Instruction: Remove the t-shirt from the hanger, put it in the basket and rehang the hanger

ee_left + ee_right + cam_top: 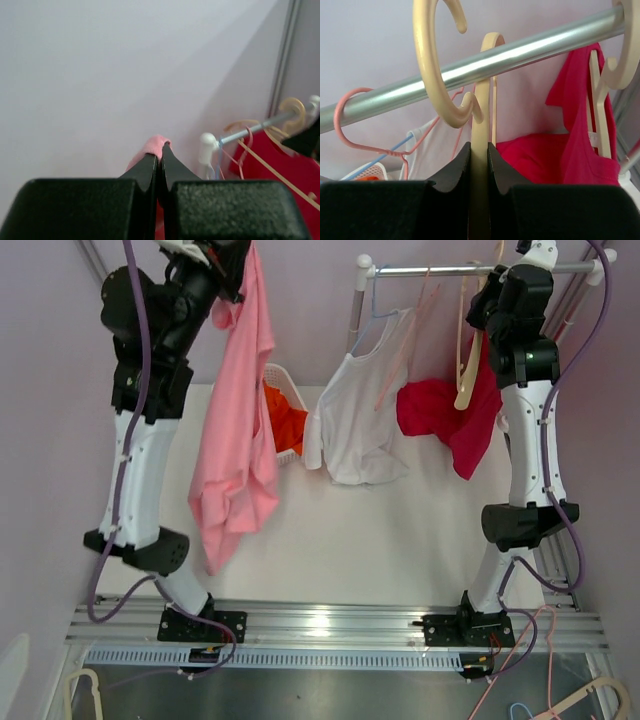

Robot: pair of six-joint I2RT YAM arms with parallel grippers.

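Left hand [160, 151] clenched on pink t-shirt [238, 440], upper left; shirt hangs straight down from it, long axis vertical, toward counter [400, 530]. Right hand [479, 150] grasping cream hanger [480, 120] by rail [530, 45], upper right, well apart. Hanger looks bare.

Bright, soft, even light from above, hardly any shadows on the table [400, 540]. Glare streaks on the near metal rail [320, 618] and the clothes rod [520, 52]. Left wrist view's mushy: rack, hangers and red cloth are out of focus.
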